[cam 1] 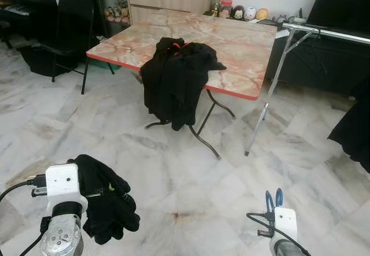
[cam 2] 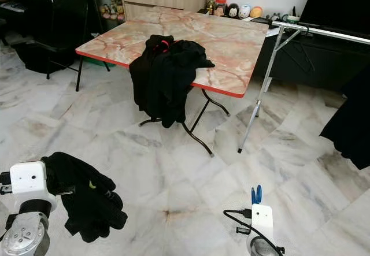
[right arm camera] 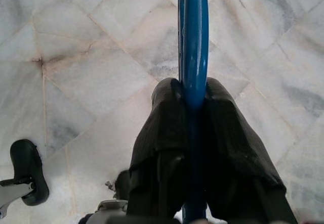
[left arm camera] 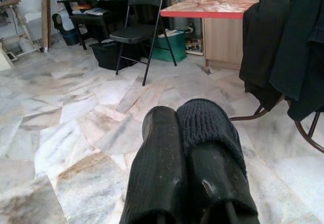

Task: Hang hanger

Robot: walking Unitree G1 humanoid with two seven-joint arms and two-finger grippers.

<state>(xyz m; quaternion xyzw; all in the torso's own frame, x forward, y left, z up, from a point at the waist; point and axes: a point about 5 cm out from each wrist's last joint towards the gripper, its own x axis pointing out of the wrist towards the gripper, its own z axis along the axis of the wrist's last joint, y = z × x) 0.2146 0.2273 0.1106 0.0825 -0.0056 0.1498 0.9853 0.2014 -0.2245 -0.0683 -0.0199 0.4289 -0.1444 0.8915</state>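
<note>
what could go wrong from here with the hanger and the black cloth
1. The right gripper pinches the blue hanger only along its thin edge, so it could twist or slip while the robot walks.
2. The black garment droops loosely from the left gripper and might slide off or snag.
3. The metal rack stands to the right of the table draped with clothes, so the approach may be tight.

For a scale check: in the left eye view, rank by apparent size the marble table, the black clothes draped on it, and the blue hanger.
1. Marble table
2. Black clothes
3. Blue hanger, held in the right hand; little of it shows, though it is nearest the camera.
</note>
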